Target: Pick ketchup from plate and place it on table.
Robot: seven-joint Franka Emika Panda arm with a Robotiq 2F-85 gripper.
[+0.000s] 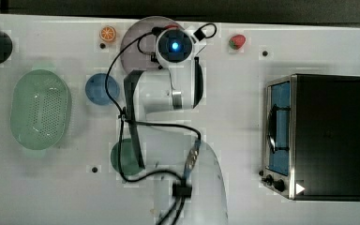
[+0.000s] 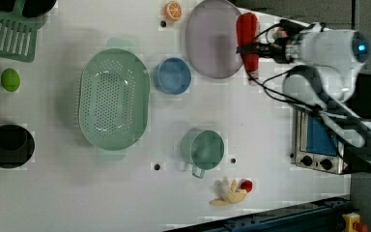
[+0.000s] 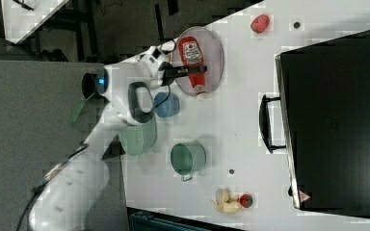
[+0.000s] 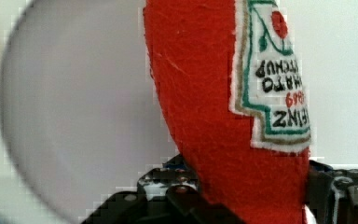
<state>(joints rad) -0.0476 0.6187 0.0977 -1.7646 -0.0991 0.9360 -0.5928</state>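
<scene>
Fingers of our gripper [image 4: 249,200] are clamped on the ketchup [image 4: 214,116], one on each side of the soft red felt bottle, low on its body where the wrist view shows the red cloth pinched between the dark pads. We read the grip as closed on the bottle, not merely standing around it

Outward from the fingers, the bottle runs well past them at both ends: in the right view the ketchup [image 3: 194,60] has its labelled body on one side of the gripper [image 3: 192,70] and its cap on the other. It hangs over the edge of the plate [image 3: 214,45]; whether it is touching the plate we cannot tell. In the left view the ketchup [image 2: 248,41] sits at the rim of the plate [image 2: 207,43], held between our fingertips, with the table [image 2: 270,125] bare right beside it

Risks as we judge them: the felt is squashy, so the pinch may slip and the bottle may swing or slide out while we carry it. If a long end droops, it could drag on the plate rim and shift the plate. Farther out, the blue dish [image 2: 173,76] lies near, so a careless path or an early release could land the bottle on it or back on the plate
</scene>
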